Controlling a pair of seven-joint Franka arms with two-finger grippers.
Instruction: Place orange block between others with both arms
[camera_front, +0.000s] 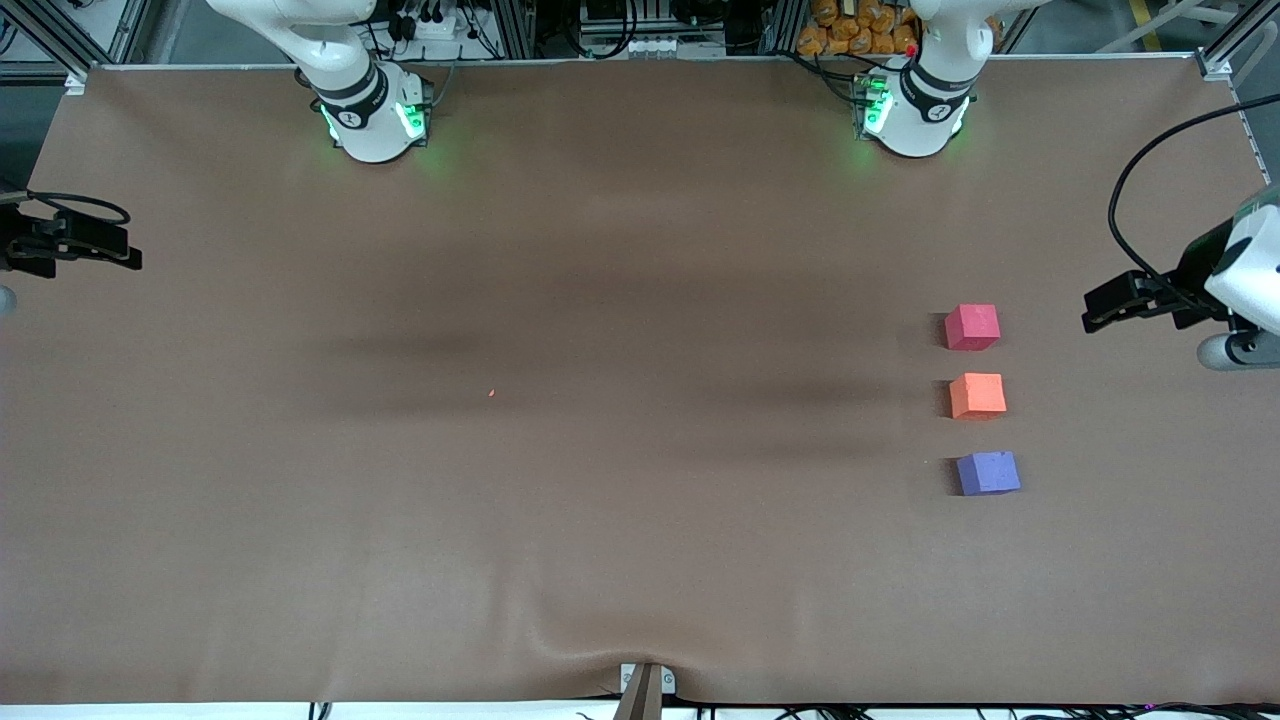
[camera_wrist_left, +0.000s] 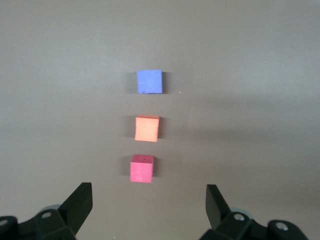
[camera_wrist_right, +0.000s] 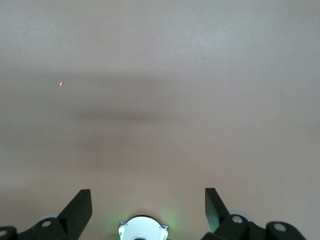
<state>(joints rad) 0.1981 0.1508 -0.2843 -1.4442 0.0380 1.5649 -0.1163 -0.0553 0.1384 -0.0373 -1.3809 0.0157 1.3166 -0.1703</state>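
Observation:
Three small cubes stand in a short row toward the left arm's end of the table. The orange block sits between the others. The pinkish-red cube is farther from the front camera and the purple cube is nearer, with small gaps between them. My left gripper hangs open and empty in the air at that end of the table, apart from the cubes. My right gripper waits open and empty at the right arm's end.
A tiny orange speck lies on the brown table cover. The arms' green-lit bases stand along the table's back edge. A small bracket lifts the cover at the front edge.

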